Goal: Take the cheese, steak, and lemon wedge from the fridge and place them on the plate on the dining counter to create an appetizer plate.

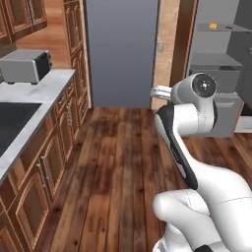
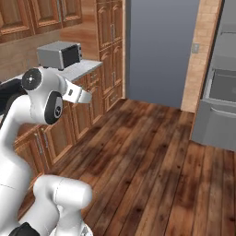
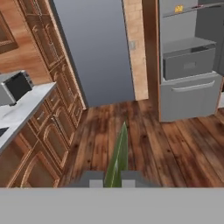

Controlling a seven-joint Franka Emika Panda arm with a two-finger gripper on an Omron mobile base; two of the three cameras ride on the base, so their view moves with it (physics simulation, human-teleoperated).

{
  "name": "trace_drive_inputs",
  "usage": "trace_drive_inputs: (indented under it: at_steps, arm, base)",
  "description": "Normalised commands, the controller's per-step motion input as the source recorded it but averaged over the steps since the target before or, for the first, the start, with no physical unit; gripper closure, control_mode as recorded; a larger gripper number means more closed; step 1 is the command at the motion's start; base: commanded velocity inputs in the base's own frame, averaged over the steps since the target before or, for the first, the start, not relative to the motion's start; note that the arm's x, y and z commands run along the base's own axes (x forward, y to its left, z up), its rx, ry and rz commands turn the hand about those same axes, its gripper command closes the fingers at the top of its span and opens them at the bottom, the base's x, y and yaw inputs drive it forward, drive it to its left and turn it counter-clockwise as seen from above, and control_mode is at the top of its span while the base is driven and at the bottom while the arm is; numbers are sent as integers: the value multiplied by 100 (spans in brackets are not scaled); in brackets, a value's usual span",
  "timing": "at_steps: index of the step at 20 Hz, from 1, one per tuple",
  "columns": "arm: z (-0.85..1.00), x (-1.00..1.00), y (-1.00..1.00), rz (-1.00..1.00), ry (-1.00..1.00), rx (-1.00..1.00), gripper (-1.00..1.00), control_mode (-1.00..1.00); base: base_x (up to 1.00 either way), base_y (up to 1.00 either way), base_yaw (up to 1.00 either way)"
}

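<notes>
Right now the gripper (image 3: pixel 114 178) has its two dark tips closed on the lemon wedge (image 3: pixel 119 153), a thin yellow-green sliver sticking up btwn them in the hand view, above the wood floor (image 3: pixel 144 144). Off to the right the fridge (image 3: pixel 188 65) stands open w/ grey shelves and drawer; the cheese (image 3: pixel 178 8) sits on its top shelf. A toaster (image 1: pixel 25 66) is on the counter (image 1: pixel 34 101) at left.
</notes>
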Motion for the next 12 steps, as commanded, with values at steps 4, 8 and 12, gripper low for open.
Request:
trace_drive_inputs:
  at_steps: [4, 8, 12]
  arm:
    - [0, 0, 0, 0, 0, 0, 100, 100]
    - [0, 0, 0, 0, 0, 0, 100, 100]
    - [0, 0, 0, 0, 0, 0, 100, 100]
  base:
    - [-100, 12, 5]
    - [-100, 8, 4]
    - [-100, 0, 2]
